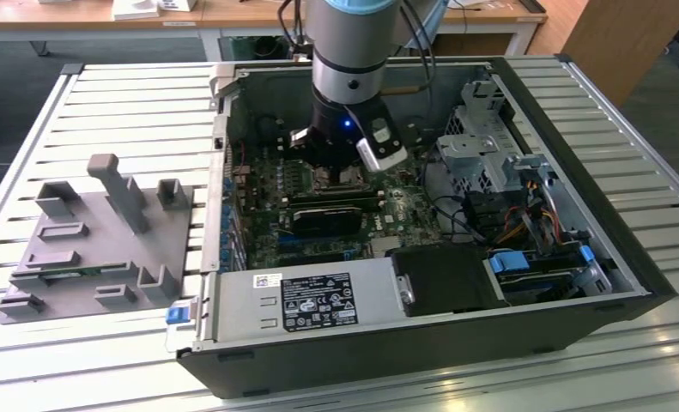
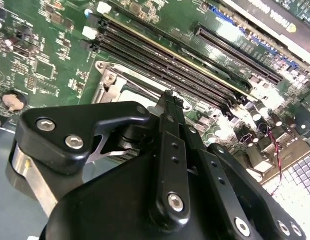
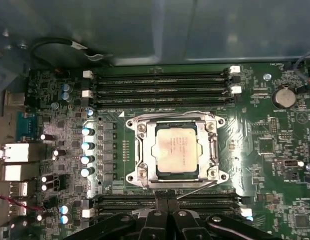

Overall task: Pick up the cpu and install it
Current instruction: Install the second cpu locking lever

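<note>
One arm reaches down into the open computer case (image 1: 431,215) in the exterior view, its gripper (image 1: 336,176) low over the green motherboard (image 1: 328,223) near the middle of the case. On the slatted table (image 1: 110,94), well to the exterior view's left of the case, stands a grey holder block (image 1: 93,236) with upright posts.

In the second wrist view the gripper (image 2: 170,100) fills the near part of the picture, its black fingers (image 2: 169,125) pressed together with nothing between them. Just past the tips lies a metal socket frame (image 2: 112,82), and beyond it run long dark memory slots (image 2: 164,60).

In the first wrist view the cpu (image 3: 175,148) sits flat inside the socket frame (image 3: 175,150) on the motherboard (image 3: 264,140), its pale metal top facing up. The gripper's (image 3: 167,197) closed tips stand just beside the frame's edge, apart from the cpu. Memory slots (image 3: 159,85) run on both sides of the socket.
</note>
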Available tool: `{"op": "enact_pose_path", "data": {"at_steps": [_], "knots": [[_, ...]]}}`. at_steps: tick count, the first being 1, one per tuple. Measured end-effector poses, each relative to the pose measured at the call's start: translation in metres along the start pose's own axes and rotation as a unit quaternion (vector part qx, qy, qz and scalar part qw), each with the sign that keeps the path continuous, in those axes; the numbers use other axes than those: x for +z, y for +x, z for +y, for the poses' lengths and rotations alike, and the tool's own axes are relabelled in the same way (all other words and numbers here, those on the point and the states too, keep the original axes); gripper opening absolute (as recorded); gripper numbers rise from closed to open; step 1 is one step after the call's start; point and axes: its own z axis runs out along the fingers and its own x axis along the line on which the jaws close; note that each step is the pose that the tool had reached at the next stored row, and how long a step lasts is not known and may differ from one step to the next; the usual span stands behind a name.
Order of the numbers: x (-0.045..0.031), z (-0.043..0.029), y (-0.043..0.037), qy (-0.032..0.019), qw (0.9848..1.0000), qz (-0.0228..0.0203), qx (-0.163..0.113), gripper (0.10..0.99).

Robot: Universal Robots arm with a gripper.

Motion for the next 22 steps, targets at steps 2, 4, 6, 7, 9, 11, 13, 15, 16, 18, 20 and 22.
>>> {"op": "enact_pose_path", "data": {"at_steps": [2, 4, 6, 7, 9, 11, 13, 15, 16, 18, 20, 22], "knots": [[0.0015, -0.0002, 0.0007, -0.0054, 1.0000, 0.0003, 0.000, 0.106], [0.0041, -0.0005, 0.0007, -0.0072, 1.0000, 0.0002, 0.000, 0.106], [0.0049, -0.0017, 0.0025, -0.0081, 1.0000, 0.0005, 0.000, 0.106], [0.0053, -0.0024, 0.0036, -0.0088, 1.0000, 0.0005, 0.000, 0.106], [0.0062, -0.0034, 0.0049, -0.0096, 1.0000, 0.0005, 0.000, 0.106], [0.0067, -0.0046, 0.0067, -0.0106, 0.9999, 0.0006, 0.000, 0.106], [0.0071, -0.0060, 0.0076, -0.0116, 0.9999, 0.0006, 0.000, 0.106], [0.0075, -0.0077, 0.0081, -0.0123, 0.9999, 0.0006, 0.000, 0.106], [0.0078, -0.0083, 0.0084, -0.0127, 0.9999, 0.0006, 0.000, 0.106], [0.0083, -0.0102, 0.0090, -0.0137, 0.9999, 0.0007, 0.000, 0.106], [0.0089, -0.0109, 0.0102, -0.0149, 0.9999, 0.0007, 0.000, 0.106], [0.0096, -0.0112, 0.0129, -0.0160, 0.9999, 0.0008, 0.000, 0.106]]}}
